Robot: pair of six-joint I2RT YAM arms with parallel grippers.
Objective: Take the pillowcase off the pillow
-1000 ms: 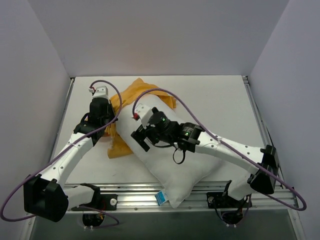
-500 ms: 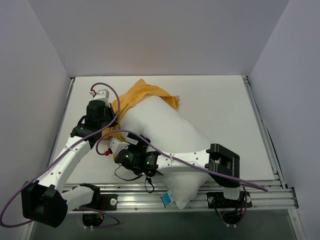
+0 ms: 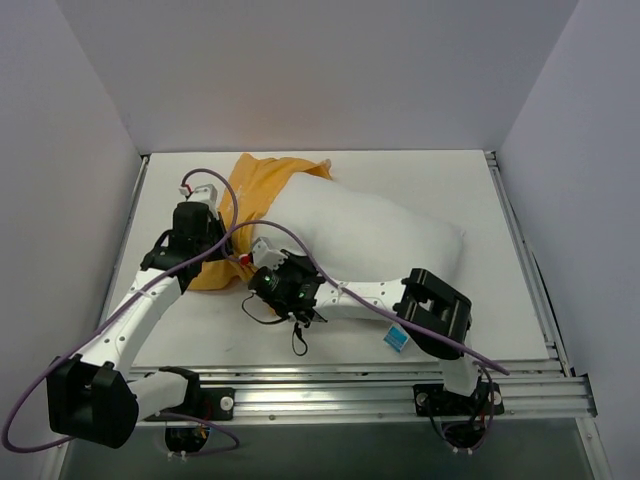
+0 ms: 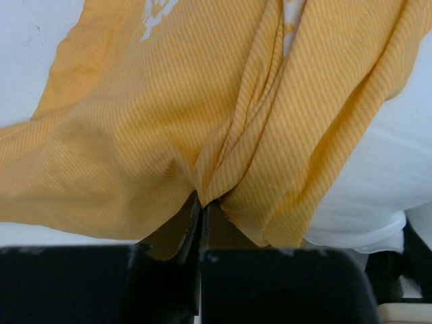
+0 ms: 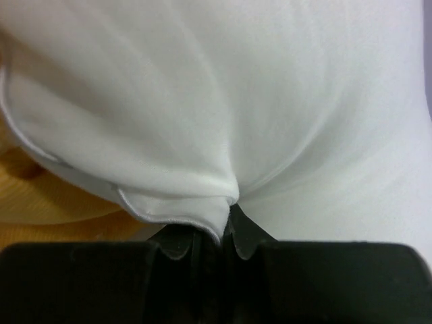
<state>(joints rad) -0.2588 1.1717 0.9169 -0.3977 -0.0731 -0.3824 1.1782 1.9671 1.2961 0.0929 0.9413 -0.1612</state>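
Note:
The white pillow [image 3: 370,235] lies slantwise across the middle of the table, and its left end is still inside the orange pillowcase [image 3: 255,185]. My left gripper [image 3: 222,262] is shut on a bunched fold of the pillowcase [image 4: 202,121], with the cloth fanning out from its tips [image 4: 201,202]. The pillow [image 4: 378,182] shows white on the right of that view. My right gripper [image 3: 262,265] sits at the pillow's near-left corner. In the right wrist view it [image 5: 229,210] is shut on a seamed corner of the pillow [image 5: 202,101], with orange pillowcase [image 5: 40,202] at the left.
A blue tag [image 3: 396,338] sticks out at the pillow's near edge by the right arm's elbow. The metal rail [image 3: 350,385] runs along the front edge. White walls close in the left, back and right sides. Purple cables loop over both arms.
My right arm has swung from on top of the pillow down to its near-left corner and closed on it. The pillow has turned and shifted back and right. The left gripper kept its hold.

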